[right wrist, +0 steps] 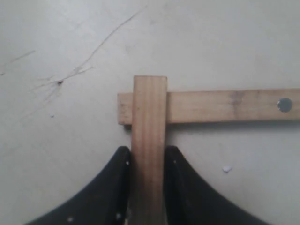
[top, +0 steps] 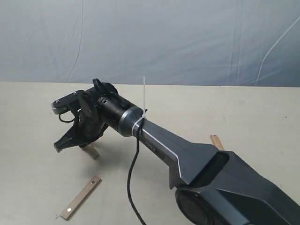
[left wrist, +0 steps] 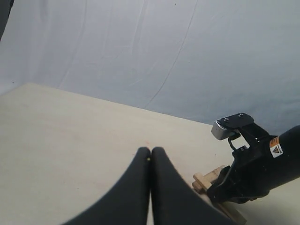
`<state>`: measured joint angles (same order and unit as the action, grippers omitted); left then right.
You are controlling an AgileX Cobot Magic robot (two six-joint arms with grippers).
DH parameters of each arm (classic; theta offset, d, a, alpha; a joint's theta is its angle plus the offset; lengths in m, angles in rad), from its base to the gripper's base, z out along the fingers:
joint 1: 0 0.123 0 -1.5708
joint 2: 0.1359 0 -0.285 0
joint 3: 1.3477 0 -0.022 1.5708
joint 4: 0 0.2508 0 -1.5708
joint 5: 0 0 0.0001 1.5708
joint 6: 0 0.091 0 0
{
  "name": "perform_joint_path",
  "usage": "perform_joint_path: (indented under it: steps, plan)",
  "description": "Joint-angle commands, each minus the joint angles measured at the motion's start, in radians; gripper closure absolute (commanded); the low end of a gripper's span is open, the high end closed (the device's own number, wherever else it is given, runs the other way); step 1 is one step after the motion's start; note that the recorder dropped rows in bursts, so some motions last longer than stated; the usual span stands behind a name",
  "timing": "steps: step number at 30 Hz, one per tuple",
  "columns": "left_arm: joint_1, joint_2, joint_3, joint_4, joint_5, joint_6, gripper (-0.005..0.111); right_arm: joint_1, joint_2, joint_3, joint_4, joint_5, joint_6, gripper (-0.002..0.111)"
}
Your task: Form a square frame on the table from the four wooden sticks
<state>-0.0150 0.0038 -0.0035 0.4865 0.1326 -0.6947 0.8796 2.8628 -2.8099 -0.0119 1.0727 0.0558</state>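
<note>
My right gripper [right wrist: 147, 154] is shut on a light-brown wooden stick [right wrist: 149, 122]. That stick's end lies crosswise over the end of a second stick [right wrist: 220, 106] that bears a small pale dot, forming one corner on the table [right wrist: 70, 154]. In the exterior view the right gripper [top: 77, 139] reaches over to the left, with a stick end [top: 92, 153] showing beneath it. A third stick [top: 82, 197] lies loose nearer the front. The end of a fourth stick [top: 216, 142] peeks out behind the arm. My left gripper [left wrist: 151, 153] is shut and holds nothing, held high and level, well away from the overlapped sticks [left wrist: 207, 180].
The right arm's black body [top: 206, 164] and its cable [top: 132, 187] cross the middle of the table [top: 37, 187]. A wrinkled blue-grey cloth [top: 150, 37] hangs behind the table's far edge. The left arm is out of the exterior view.
</note>
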Motion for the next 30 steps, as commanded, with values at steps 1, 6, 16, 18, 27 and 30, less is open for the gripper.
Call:
perform_joint_path:
  steps: [1,6,16,18,27,30]
  plan:
    - [-0.007,-0.004,0.003,0.005,0.002,0.000,0.107,0.000,0.009,-0.004,-0.015,0.004,-0.004,0.109]
    - [-0.007,-0.004,0.003,0.005,0.002,0.000,0.107,-0.032,-0.077,-0.007,-0.011,0.040,0.029,0.109]
    - [-0.007,-0.004,0.003,0.005,0.002,0.000,0.107,-0.133,-0.184,0.036,-0.057,0.148,0.259,0.109]
    - [-0.007,-0.004,0.003,0.005,0.002,0.000,0.107,-0.133,-0.184,0.052,-0.043,0.148,0.292,0.109]
    - [-0.007,-0.004,0.003,0.005,0.002,0.000,0.107,-0.133,-0.226,0.290,-0.114,0.148,0.340,0.109]
    - [-0.007,-0.004,0.003,0.005,0.002,0.000,0.107,-0.133,-0.277,0.400,-0.171,0.148,0.347,0.109]
